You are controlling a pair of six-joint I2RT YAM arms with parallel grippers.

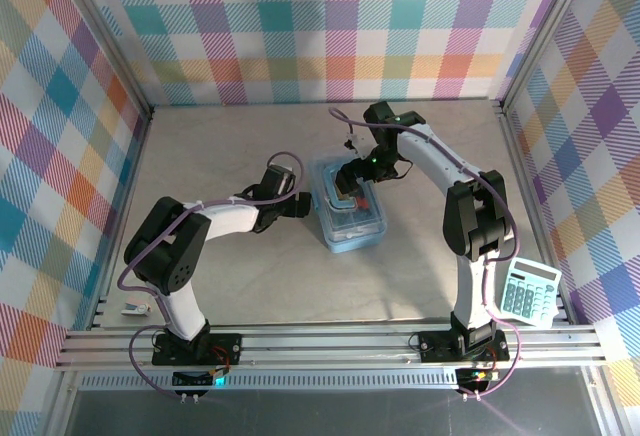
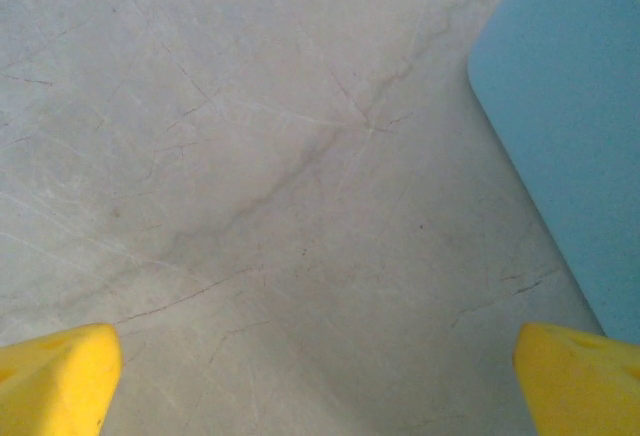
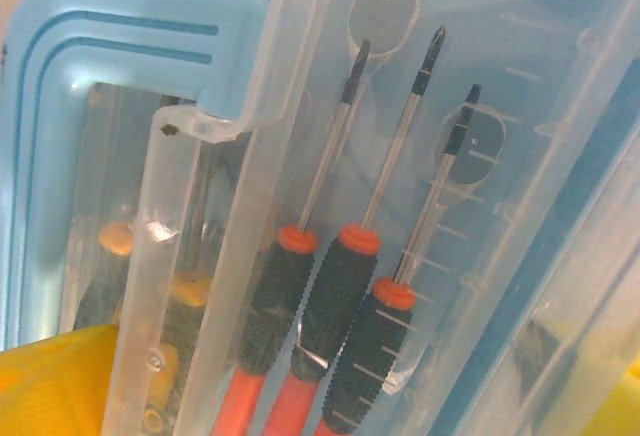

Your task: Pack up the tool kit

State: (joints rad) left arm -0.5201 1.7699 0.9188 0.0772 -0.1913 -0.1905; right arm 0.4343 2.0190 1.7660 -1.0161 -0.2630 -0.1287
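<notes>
The tool kit's light blue translucent case (image 1: 352, 218) lies mid-table. My right gripper (image 1: 352, 188) hangs right over it, open. Close beneath my right gripper (image 3: 330, 411) three screwdrivers (image 3: 345, 286) with red and black handles lie side by side in the case, tips pointing away. One yellow fingertip (image 3: 55, 386) is at the lower left. The case's blue handle (image 3: 60, 106) frames the upper left, and yellow-tipped tools (image 3: 115, 239) show dimly through a clear wall. My left gripper (image 1: 303, 203) sits just left of the case. The left gripper (image 2: 320, 386) is open over bare table, the case's edge (image 2: 570, 106) to its right.
A pale green calculator (image 1: 530, 291) lies near the right arm's base. A small white object (image 1: 135, 308) sits at the table's near left edge. Checked walls close off the left, back and right sides. The table surface (image 2: 250, 156) is grey and marbled.
</notes>
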